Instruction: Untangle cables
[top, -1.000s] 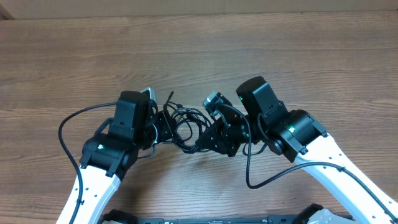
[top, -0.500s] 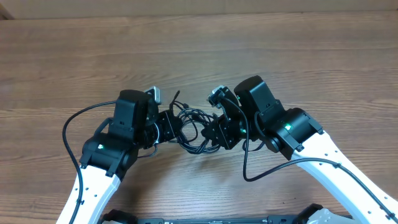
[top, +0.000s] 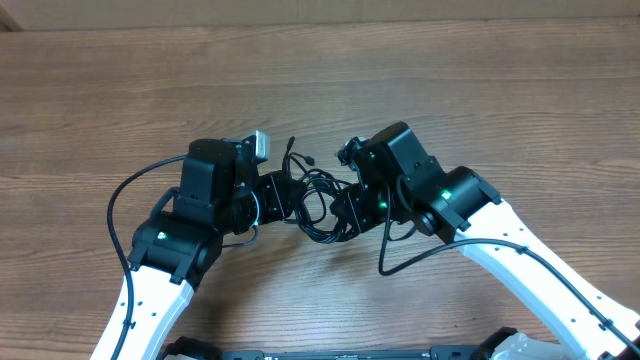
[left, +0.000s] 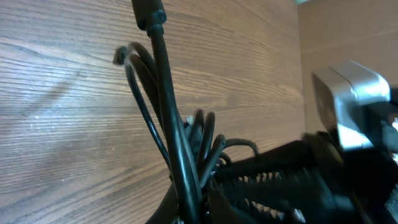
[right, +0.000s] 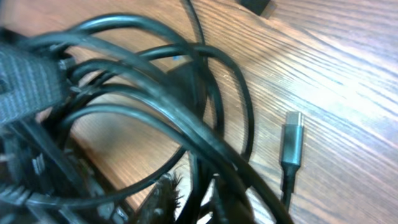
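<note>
**Both end effectors clamped on one coiled bundle, centre of frame**

Overhead view, read left to right. Left of centre, your left end effector (top: 282, 196) is closed on the cables (top: 315, 192). Its wrist view shows several black strands running down into the shut fingers at the bottom edge, and one run rising to a black plug (left: 148, 12) at the top of that frame.

At centre, the cables form a small tangle of overlapping loops over the wooden tabletop (top: 470, 90), bridging the two end effectors. The bundle is lifted clear of the wood.

Right of centre, your right end effector (top: 342, 208) is likewise closed, with strands passing down between its fingers in its wrist view. A silvery plug (right: 291, 138) sits free of the loops at the right of that frame.

Handling, as a judgement: the bundle looks light, limp and smooth-jacketed. It will probably sag, slip through a loose pinch, and tighten into a knot if you pull the two grips straight apart. The plugs are the only rigid parts and the likeliest to snag in a loop. Take hold of a single strand just behind a free plug, not a fistful of loops, and feed that end back through the coil.
</note>
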